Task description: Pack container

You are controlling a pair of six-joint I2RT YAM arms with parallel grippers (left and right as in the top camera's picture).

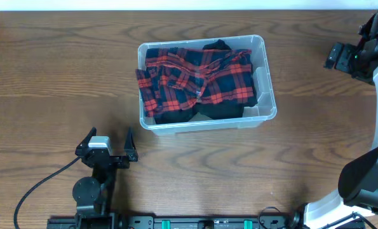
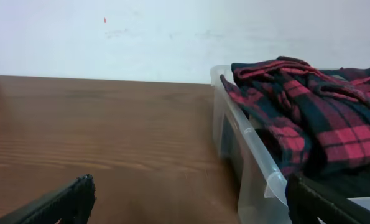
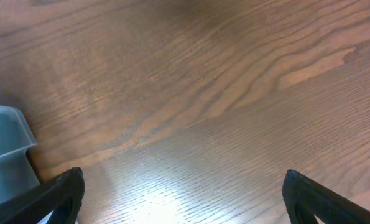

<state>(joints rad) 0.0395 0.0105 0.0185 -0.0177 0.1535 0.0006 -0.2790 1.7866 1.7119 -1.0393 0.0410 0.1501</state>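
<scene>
The clear plastic container (image 1: 265, 76) stands on the wooden table, just right of centre. A red, navy and black plaid garment (image 1: 198, 76) lies bunched inside it and fills most of it. My left gripper (image 1: 110, 131) is open and empty near the table's front, left of and below the container. In the left wrist view its fingers (image 2: 189, 186) frame bare wood, with the container's wall (image 2: 253, 168) and the garment (image 2: 321, 118) at the right. My right gripper (image 1: 337, 56) is at the far right, open and empty above bare wood (image 3: 183, 180).
The table's far edge meets a white wall (image 2: 141, 31). A clear plastic corner (image 3: 7, 149) shows at the left edge of the right wrist view. The right arm's base (image 1: 366, 184) stands at the front right. A black cable (image 1: 36, 187) runs from the left arm.
</scene>
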